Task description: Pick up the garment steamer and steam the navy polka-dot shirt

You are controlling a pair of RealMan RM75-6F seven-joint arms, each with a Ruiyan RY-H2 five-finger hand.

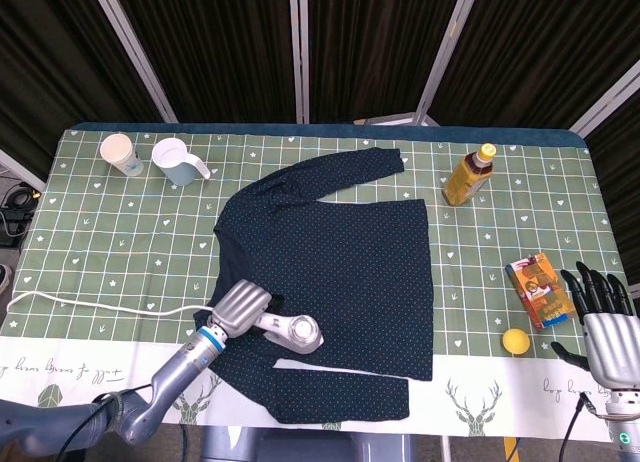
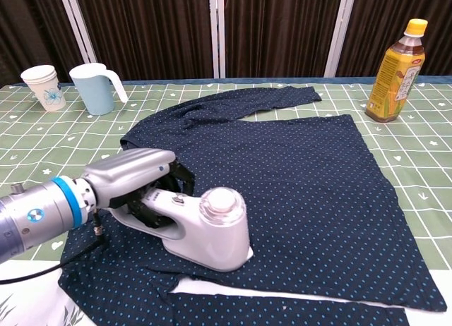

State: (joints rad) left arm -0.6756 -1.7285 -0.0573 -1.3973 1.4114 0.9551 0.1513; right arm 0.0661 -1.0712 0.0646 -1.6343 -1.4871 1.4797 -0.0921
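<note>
The left hand is wrapped around the handle of the garment steamer, fingers curled under the grip and the back of the hand facing up, so the tool is firmly held. The steamer's body runs out from the palm toward the robot's right and slightly toward the near table edge, its round white cap on top and its flat face down on the cloth; in the head view the same steamer sits at the lower left of the garment. Under it lies the navy polka-dot shirt, spread flat on the green checked tablecloth, its body stretching away to the right of the steamer and one sleeve reaching toward the far edge. The unsteamed bulk of the fabric therefore lies to the right of and beyond the tool, roughly along its own long axis, so the next stroke probably means pushing it forward along that line. The right hand hangs off the near right corner, fingers apart and holding nothing, well apart from the shirt; the left hand is clearly the nearer and the one at work. A white cord trails across the cloth to the left.
</note>
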